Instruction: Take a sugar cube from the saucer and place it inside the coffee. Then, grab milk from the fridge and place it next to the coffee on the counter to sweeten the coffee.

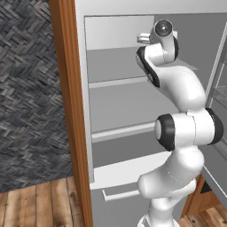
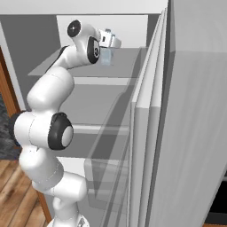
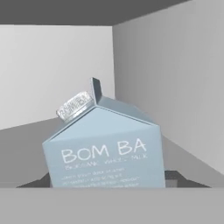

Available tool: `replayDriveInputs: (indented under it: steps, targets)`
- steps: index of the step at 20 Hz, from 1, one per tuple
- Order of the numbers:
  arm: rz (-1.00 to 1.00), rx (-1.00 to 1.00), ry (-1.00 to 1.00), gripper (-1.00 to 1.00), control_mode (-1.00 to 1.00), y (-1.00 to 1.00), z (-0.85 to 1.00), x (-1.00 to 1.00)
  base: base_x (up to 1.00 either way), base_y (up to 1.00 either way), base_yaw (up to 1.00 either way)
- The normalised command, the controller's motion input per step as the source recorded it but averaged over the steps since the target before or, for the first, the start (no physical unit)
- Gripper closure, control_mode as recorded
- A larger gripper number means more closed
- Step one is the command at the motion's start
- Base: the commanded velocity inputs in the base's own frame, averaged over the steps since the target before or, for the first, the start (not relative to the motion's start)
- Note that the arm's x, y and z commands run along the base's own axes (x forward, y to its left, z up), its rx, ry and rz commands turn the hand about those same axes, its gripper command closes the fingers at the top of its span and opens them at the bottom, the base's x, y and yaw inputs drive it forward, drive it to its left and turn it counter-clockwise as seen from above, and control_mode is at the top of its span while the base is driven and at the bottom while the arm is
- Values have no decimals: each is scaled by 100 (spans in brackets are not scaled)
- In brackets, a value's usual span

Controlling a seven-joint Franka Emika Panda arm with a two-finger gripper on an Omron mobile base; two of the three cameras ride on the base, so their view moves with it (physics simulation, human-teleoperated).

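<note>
The milk (image 3: 105, 148), a pale blue-grey gabled carton with a silver cap, stands on the fridge's top shelf (image 2: 128, 62) near the right inner wall. My gripper (image 3: 105, 183) is around it, one dark fingertip (image 3: 174, 177) pressed to each side, so it is shut on the carton. From the right base view the milk's body shows just under my gripper (image 2: 111, 43). The fridge (image 1: 115, 102) is open, and my arm reaches up into it with the gripper (image 1: 144, 38) at the top shelf. The sugar cube, saucer, coffee and counter are out of view.
The open fridge door (image 2: 190, 111) stands close on the right, with its door bins (image 2: 111, 164) low down. A wood panel (image 1: 66, 97) flanks the fridge on the left, with a dark herringbone wall (image 1: 26, 88) beyond. Lower grey shelves (image 1: 119, 128) jut out beneath my arm.
</note>
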Motion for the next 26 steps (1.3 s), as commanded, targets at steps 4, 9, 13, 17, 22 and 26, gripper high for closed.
replayDriveInputs:
  steps: [4,9,13,17,22,26]
  targets:
    - [0,-11,-29,100,-100,13,-20,-71,0,0,0]
    - [0,-1,-3,100,-100,20,37,-78,0,0,0]
    - [0,0,10,100,-100,45,68,-100,0,0,0]
    - [0,0,10,100,-100,39,16,-100,0,0,0]
    - [0,0,3,100,-100,4,-26,-100,0,0,0]
    - [0,0,-2,100,-100,1,-88,-100,0,0,0]
